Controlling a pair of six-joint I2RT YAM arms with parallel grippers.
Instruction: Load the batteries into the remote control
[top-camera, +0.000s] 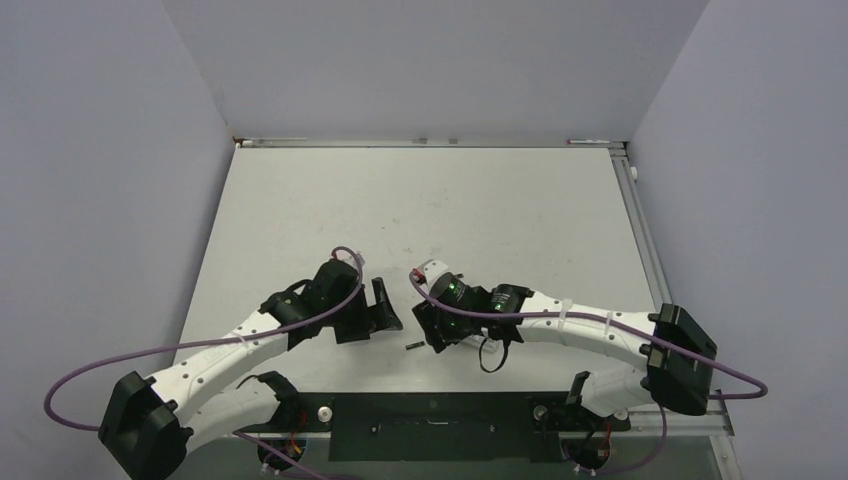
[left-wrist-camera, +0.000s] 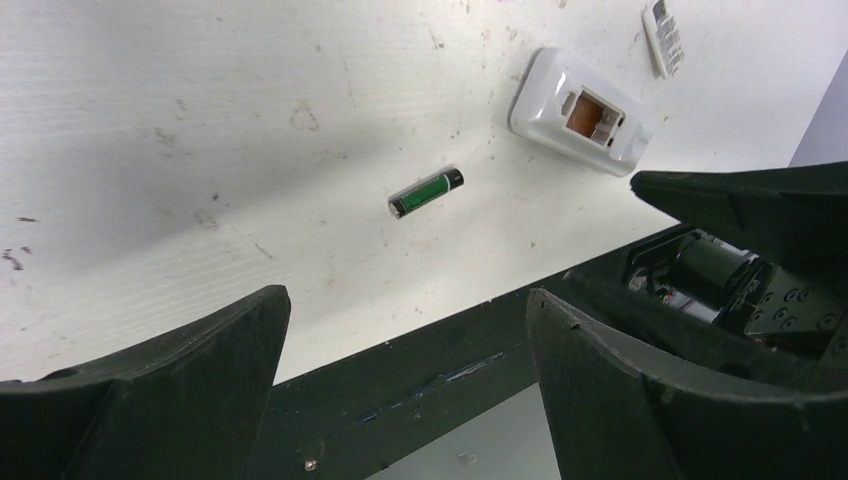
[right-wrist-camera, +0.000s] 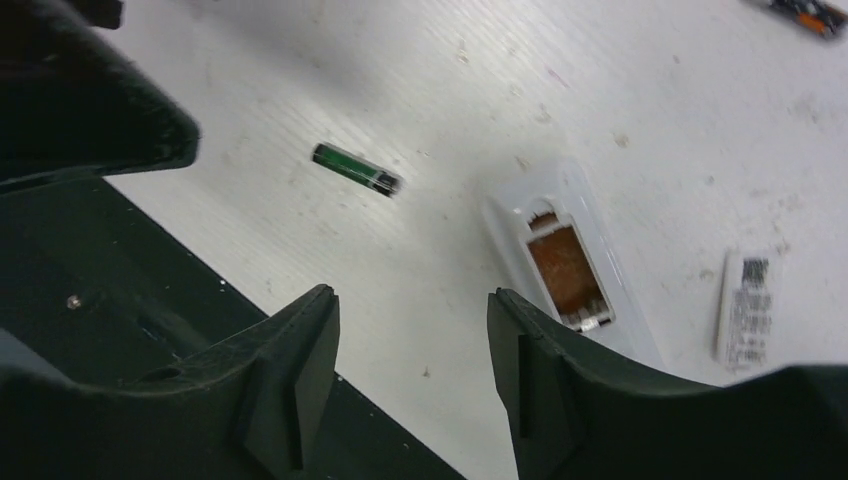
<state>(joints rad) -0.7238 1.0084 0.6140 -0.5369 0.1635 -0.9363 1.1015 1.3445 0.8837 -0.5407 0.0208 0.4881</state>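
The step in hand is judged to be the pick-up of a battery. One battery (left-wrist-camera: 425, 192), dark with a green band, is seen lying loose on the white table (left-wrist-camera: 200, 120), between the two arms and near the black strip (left-wrist-camera: 330, 405) along the near edge. The remote control (left-wrist-camera: 580, 125) is laid slot-up beyond it, well apart, and no battery is seen in the open slot (left-wrist-camera: 597, 113). The cover piece (left-wrist-camera: 662, 35) is found past the remote.

The left gripper (left-wrist-camera: 405, 395) is held wide apart and empty. The right gripper (right-wrist-camera: 410, 385) is likewise parted, with nothing between its fingers.

Next, a descent over the loose battery is called for, with the jaws set across its width. Little room is left on the strip side, while open table is offered beyond.
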